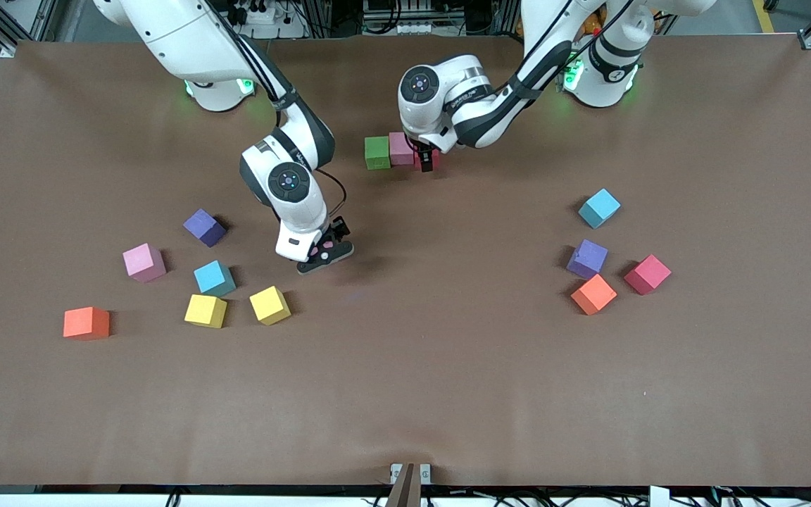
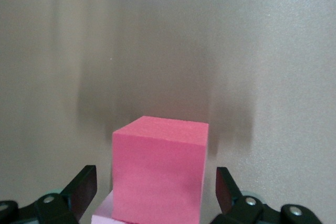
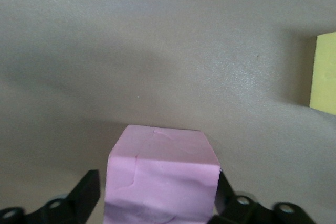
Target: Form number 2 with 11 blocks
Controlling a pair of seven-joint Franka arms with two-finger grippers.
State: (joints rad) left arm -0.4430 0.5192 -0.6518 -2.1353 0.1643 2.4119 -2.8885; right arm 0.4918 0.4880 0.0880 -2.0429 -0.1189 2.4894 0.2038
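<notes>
We see the left hand [image 1: 427, 161] spread around a crimson block [image 2: 158, 169] ending the green [image 1: 376, 152] and pink [image 1: 400, 148] row. The right hand [image 1: 326, 251] pinches a pink block [image 3: 161, 179] above the tabletop [image 1: 448, 366].

Brown table [image 1: 448, 394], scattered blocks [image 1: 270, 305]

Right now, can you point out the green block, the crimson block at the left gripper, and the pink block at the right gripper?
green block [image 1: 376, 151]: front view, top face.
crimson block [image 2: 157, 179]: left wrist view, front face.
pink block [image 3: 163, 187]: right wrist view, front face.
</notes>
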